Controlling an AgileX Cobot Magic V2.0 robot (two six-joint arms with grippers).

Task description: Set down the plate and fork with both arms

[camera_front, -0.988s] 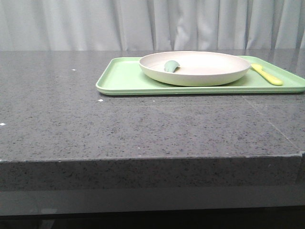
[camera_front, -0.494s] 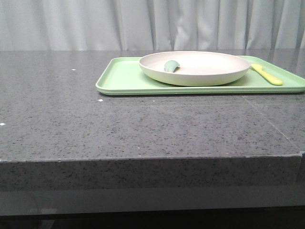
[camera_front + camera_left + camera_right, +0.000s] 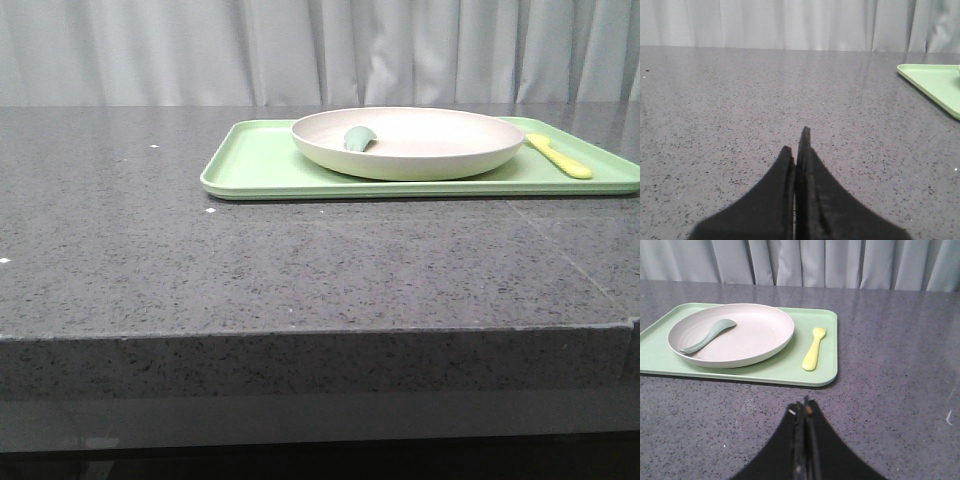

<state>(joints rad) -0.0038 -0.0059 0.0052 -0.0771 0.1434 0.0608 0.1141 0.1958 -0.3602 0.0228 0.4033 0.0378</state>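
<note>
**Both grippers closed and empty; plate and fork lie on the tray**

Right gripper: fingers pressed together, nothing between them, hovering over bare counter just short of the tray's near edge. Left gripper: also pinched closed and empty, over open counter well to the left of the tray, whose corner only shows at the edge of that wrist view. Neither arm appears in the front view.

Nearest the right gripper is the light-green tray, set toward the counter's far right. On it, going back:
- the fork — pale yellow, flat on the tray floor along its right side, handle toward the near edge, tines toward the far edge, just beside the plate but apart from it;
- the plate — cream-white, occupying the tray's middle, rim clear of the fork;
- a teal spoon resting inside the plate, bowl at the far right.

Behind the counter, a grey curtain.

Progress, as a judgement: plate and fork sit side by side on the tray, and both grippers are clear of them. This reads as either a finished placement or an untouched start — the frames alone cannot settle which.
</note>
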